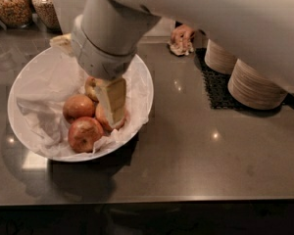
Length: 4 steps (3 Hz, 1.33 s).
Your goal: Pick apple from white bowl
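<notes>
The white bowl [24, 131], lined with crumpled white paper, sits on the dark counter at the left. Several apples lie in it. The palest apple [90, 88], with a yellow-green patch, lies at the back and is partly hidden behind my gripper. Three redder apples lie in front: one at the left [77, 106], one at the front [84, 133], one at the right [103, 119] mostly covered by my gripper. My gripper [115, 117] reaches down into the bowl from above. It sits against the right apple, just right of the pale apple.
Two stacks of beige paper bowls [255, 84] stand at the right on a black mat [214, 89]. Two glass jars [10, 4] stand at the back left. A small crumpled brown object [182, 38] lies at the back. The counter's front edge [147, 199] runs below.
</notes>
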### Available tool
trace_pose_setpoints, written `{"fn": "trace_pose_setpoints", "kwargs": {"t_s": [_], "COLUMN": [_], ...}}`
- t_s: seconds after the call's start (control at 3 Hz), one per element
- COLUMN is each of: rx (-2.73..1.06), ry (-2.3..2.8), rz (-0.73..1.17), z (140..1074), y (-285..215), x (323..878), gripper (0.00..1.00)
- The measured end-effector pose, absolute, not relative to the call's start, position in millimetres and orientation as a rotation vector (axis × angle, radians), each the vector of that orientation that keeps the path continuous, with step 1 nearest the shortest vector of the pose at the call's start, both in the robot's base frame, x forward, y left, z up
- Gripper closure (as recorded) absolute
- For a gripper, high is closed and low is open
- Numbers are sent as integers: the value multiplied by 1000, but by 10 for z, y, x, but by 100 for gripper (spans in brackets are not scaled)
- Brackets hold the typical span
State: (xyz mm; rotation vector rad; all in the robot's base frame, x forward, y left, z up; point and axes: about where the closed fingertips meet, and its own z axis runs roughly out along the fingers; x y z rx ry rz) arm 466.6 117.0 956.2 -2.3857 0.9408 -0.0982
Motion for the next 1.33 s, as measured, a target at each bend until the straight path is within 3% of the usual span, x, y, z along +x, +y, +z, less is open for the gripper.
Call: {"fn": "trace_pose_setpoints", "kwargs": {"t_s": [1.33], "rx": [-2032], "ry": [1041], "rz": [31], "z": [9468], "y": [1030], "x": [4995], "gripper": [0]}}
